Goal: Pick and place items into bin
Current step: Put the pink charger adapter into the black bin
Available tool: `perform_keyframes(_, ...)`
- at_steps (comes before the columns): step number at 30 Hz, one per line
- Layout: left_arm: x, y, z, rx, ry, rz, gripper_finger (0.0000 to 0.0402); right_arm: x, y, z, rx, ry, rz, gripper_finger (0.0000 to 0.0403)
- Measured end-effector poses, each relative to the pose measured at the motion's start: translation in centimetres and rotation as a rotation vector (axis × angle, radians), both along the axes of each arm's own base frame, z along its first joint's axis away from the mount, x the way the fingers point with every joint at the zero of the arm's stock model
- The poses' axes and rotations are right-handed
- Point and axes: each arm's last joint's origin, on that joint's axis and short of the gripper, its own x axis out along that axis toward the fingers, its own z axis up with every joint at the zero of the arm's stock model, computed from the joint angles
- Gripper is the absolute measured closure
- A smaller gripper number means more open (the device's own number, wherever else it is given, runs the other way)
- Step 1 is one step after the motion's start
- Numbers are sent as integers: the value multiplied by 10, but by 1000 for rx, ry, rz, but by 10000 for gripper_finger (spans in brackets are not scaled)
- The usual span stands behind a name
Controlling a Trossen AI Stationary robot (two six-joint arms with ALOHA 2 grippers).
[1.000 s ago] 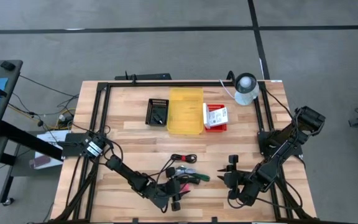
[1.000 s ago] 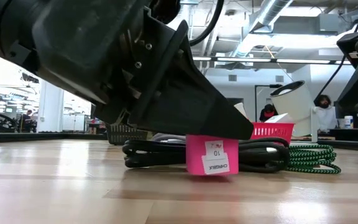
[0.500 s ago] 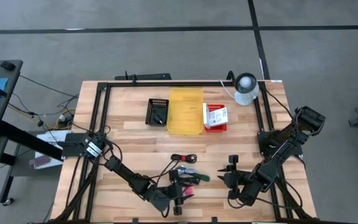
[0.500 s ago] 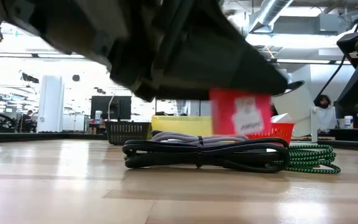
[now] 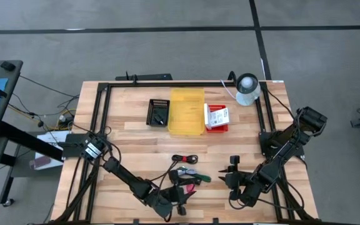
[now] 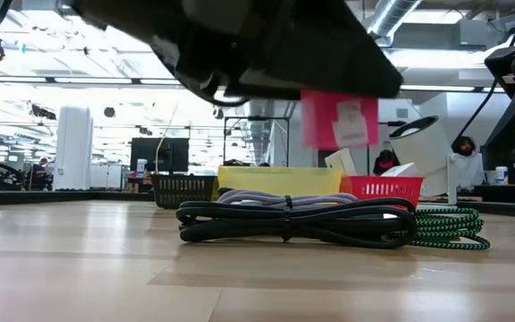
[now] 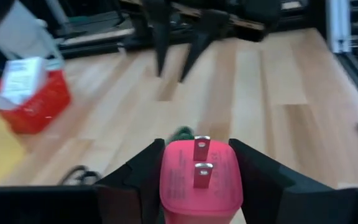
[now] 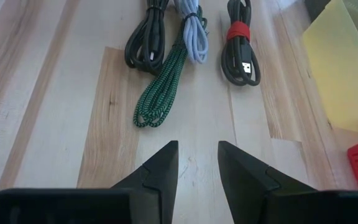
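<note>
Pink plug: a small pink plug block (image 7: pixel 200 181) with two metal prongs sits between the fingers of the left gripper (image 7: pixel 197 186). The fingers squeeze it from both sides.
Where it is: in the low view the pink block (image 6: pixel 339 119) hangs up in the air, above the cables, not touching the table.
Left gripper: it is near the front edge of the wooden table (image 5: pixel 130 140), close to the middle, beside the cable pile (image 5: pixel 181 192).
Right gripper: it (image 8: pixel 197 163) rests low over the table at the front right. Its two dark fingers are spread apart with bare wood between them, and it holds nothing.
Cables: a black cable (image 6: pixel 284 224), a grey cable (image 6: pixel 280 199) and a green braided cable (image 8: pixel 165 90) lie side by side on the table. Another black cable with a red band (image 8: pixel 240 40) lies just beside them.
Yellow bin: the yellow bin (image 5: pixel 186 111) stands at the back middle of the table, well apart from the pink block.
Black bin: a small black basket (image 5: pixel 159 112) is just left of the yellow bin.
Red basket: a red basket (image 5: pixel 217 117) with a white card in it is just right of the yellow bin.
White thing: a round white thing (image 5: pixel 247 89) stands at the back right corner.
</note>
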Motion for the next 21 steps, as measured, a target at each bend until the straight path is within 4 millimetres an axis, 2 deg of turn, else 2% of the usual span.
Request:
perform_keyframes(5, -6, 7, 28, 53, -5, 81, 239, 0, 0, 0, 0, 0, 0, 295)
perform_keyframes(11, -21, 19, 68, 111, 27, 126, 255, 0, 0, 0, 0, 0, 0, 295)
perform_keyframes(17, -34, 37, 104, 147, 56, 156, 237, 0, 0, 0, 0, 0, 0, 295)
perform_keyframes(21, -40, 52, 119, 172, 87, 178, 241, 0, 0, 0, 0, 0, 0, 295)
